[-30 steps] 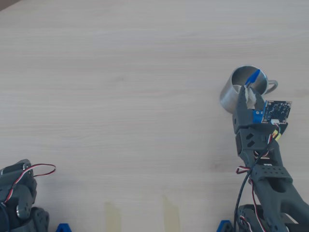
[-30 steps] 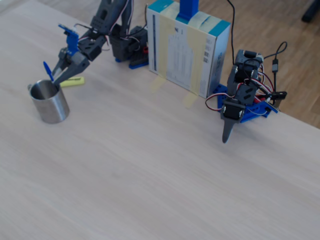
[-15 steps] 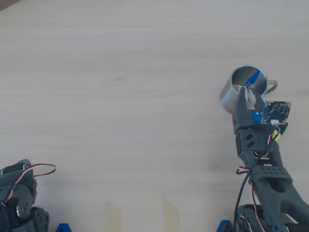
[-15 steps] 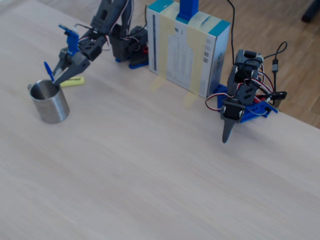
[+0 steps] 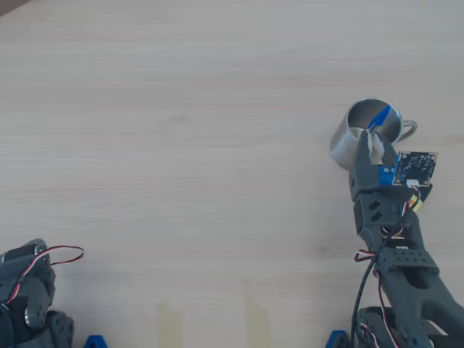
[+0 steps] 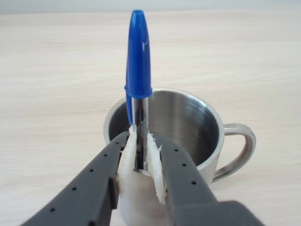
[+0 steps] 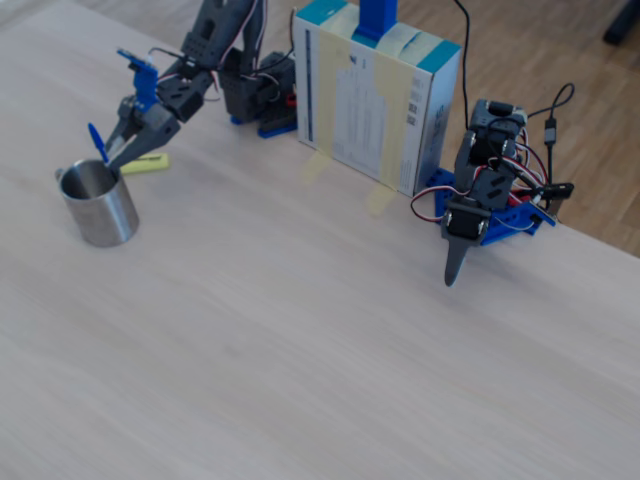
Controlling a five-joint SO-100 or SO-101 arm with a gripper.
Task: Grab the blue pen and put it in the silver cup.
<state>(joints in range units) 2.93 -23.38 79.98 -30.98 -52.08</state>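
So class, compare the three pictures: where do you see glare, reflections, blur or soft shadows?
Wrist view: sharp on the blue pen, a small glint on its cap, bright reflections inside the silver cup, the claw slightly soft. Overhead view: even, flat light, faint shadows. Fixed view: softer, the cup's wall reflecting the table.

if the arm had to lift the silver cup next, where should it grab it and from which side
Probably the rim wall of the silver cup, from above, one finger inside and one outside, on the side opposite its loop handle. The cup stands upright with its mouth open. The gripper first has to release the blue pen it holds over the mouth.
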